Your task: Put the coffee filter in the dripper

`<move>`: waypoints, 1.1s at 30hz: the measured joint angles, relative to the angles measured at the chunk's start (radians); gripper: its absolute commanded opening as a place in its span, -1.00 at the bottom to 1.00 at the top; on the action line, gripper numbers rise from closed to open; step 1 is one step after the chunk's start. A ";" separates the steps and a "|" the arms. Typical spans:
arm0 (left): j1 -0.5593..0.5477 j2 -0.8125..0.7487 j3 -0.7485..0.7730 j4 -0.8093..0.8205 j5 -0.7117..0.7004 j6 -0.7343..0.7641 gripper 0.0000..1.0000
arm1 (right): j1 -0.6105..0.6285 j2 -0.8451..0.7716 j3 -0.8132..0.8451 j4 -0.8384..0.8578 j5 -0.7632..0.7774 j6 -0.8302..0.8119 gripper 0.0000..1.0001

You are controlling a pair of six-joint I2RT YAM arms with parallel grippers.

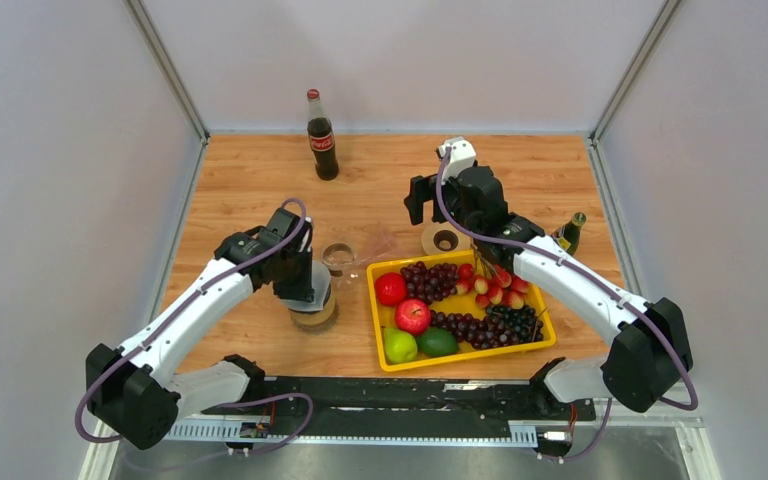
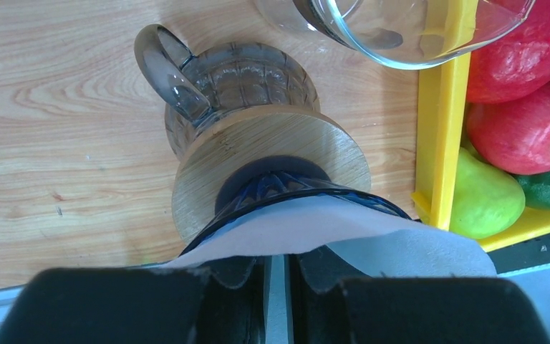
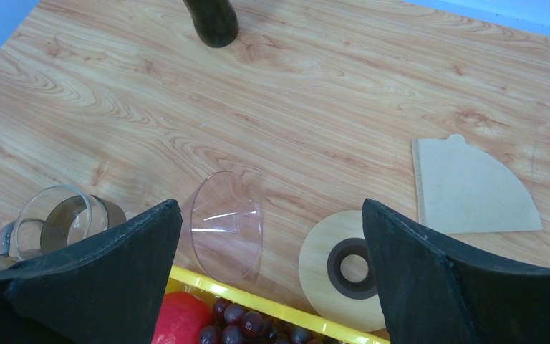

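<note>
Holds the filter pinched in the left gripper over the dripper toward the worktop's near edge, not yet seated or released, with the right gripper spread wide, empty.

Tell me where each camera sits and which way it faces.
Top external: above and behind the bases, looking down at the table; left arm and right arm show.
Left wrist: on the left arm, facing down at the dripper; left claw pinches the coffee filter.
Right wrist: on the right arm, facing down over the table; open right claw frames a wooden ring.
Shared: both wrist views catch the yellow tray.
</note>
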 measured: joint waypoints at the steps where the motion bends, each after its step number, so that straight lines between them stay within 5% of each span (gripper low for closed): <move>1: -0.002 0.003 0.000 0.001 -0.002 -0.001 -0.63 | -0.001 0.000 0.000 0.000 0.002 0.000 1.00; 33: -0.087 0.041 -0.063 0.086 -0.111 -0.037 -0.61 | -0.013 0.001 0.000 0.000 0.016 0.003 1.00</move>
